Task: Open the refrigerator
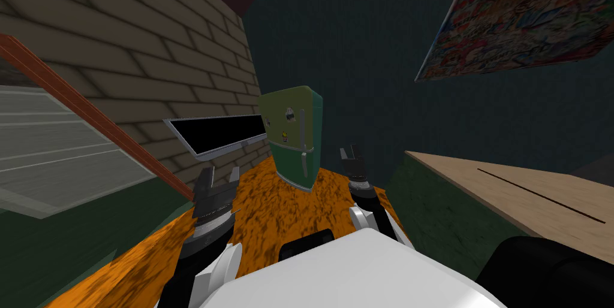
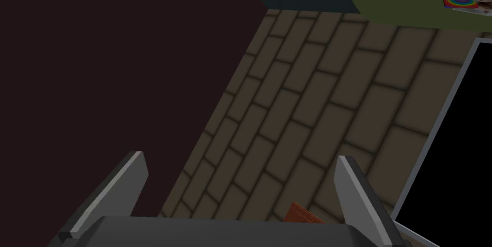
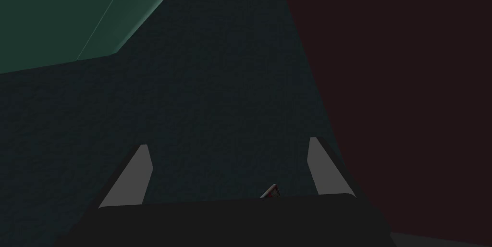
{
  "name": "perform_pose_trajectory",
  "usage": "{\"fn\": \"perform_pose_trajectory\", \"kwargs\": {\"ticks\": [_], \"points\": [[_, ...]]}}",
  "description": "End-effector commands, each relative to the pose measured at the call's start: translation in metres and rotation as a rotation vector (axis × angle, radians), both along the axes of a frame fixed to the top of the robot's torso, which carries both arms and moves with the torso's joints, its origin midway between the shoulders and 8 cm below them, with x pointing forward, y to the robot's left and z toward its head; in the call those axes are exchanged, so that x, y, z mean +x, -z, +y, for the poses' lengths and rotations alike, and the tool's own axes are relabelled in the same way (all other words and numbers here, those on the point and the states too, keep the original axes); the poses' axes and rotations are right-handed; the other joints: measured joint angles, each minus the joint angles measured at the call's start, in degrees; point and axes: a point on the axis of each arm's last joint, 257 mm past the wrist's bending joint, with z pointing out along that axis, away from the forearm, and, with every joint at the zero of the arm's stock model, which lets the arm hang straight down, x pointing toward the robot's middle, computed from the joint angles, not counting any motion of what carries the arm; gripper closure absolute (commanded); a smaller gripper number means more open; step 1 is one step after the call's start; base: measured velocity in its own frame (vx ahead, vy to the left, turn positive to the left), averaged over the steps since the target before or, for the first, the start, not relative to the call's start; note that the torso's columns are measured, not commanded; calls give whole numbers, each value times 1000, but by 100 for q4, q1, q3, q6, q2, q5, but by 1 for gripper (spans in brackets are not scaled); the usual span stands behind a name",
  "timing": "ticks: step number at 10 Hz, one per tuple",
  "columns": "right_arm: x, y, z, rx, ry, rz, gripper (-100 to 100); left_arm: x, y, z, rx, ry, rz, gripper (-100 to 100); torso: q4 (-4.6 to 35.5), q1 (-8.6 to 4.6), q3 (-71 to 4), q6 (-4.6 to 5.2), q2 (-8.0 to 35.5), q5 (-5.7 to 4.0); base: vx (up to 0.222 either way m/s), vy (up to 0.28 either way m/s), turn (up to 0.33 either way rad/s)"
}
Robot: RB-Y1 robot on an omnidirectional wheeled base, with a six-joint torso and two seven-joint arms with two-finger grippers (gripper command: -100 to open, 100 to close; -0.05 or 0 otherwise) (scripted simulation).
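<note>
The tall green fridge with a yellow-green door point(image 1: 292, 136) stands ahead in the corner on the orange floor point(image 1: 270, 220), well apart from both hands. Its door looks shut. The left hand point(image 1: 220, 177) and right hand point(image 1: 352, 157) are spread wide, holding nothing, I think ready for the thin grey handle point(image 1: 303, 133). The door's little stickers point(image 1: 289, 116) are too small to make out.

Ahead of me the refrigerator point(image 1: 294, 142) is olive and teal-green. The floor point(image 1: 270, 220) is orange mottled with dark brown, the brick wall point(image 1: 150, 53) tan, the poster point(image 1: 515, 23) many-coloured. My left gripper point(image 2: 240, 155) has light grey fingers point(image 2: 353, 191).
</note>
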Motion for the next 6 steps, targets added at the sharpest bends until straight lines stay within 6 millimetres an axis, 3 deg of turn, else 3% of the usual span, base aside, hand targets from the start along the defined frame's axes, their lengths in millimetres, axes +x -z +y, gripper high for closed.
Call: {"fn": "perform_pose_trajectory", "kwargs": {"ticks": [1, 6], "points": [[0, 0, 0, 0, 0, 0, 0, 0, 0, 0, 0, 0, 0, 0, 235, 0, -467, 0, 232, 0, 0, 0, 0], [0, 0, 0, 0, 0, 0, 0, 0, 0, 0, 0, 0, 0, 0, 2268, 0, -4536, 0, 2269, 0, 0, 0, 0]]}}
